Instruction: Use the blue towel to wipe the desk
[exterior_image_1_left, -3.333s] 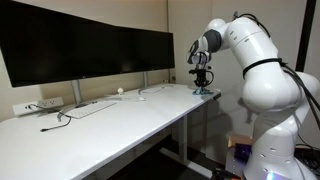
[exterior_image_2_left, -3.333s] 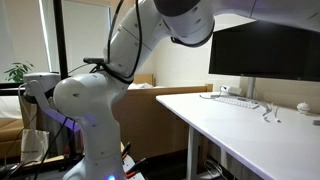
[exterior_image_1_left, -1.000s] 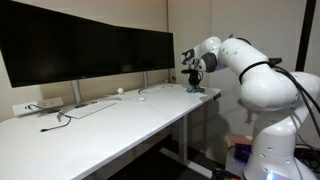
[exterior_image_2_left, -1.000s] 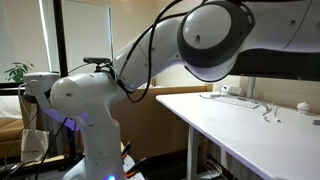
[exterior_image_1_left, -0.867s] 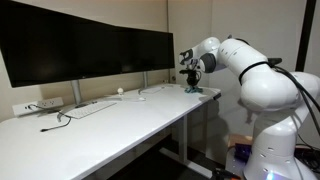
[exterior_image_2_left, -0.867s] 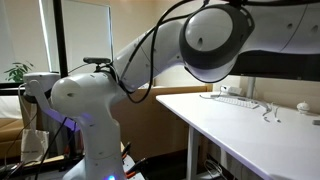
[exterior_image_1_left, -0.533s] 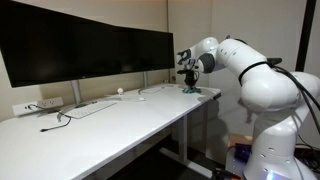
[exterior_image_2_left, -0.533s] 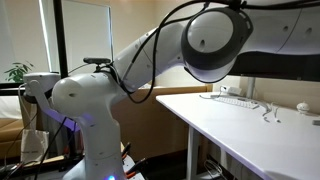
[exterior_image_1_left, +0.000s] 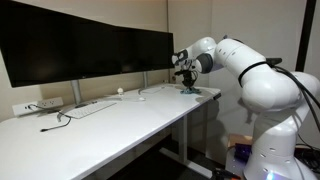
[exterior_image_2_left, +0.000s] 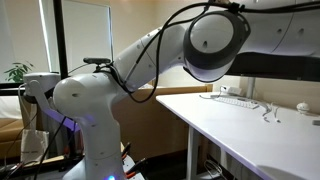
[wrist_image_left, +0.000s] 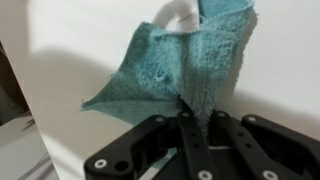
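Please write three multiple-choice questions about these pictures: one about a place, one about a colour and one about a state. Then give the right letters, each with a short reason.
1. Where is the blue towel?
A) on the floor
B) on the desk, at the end nearest the robot arm
C) draped over a monitor

2. What colour is the desk top?
A) black
B) brown
C) white

3. In what state is the gripper?
A) shut on the towel
B) wide open above the towel
C) out of every view

Answers:
1 B: in an exterior view the towel sits at the desk end below the gripper.
2 C: both exterior views show a white top.
3 A: in the wrist view the jaws are together and pinch a fold of the towel.
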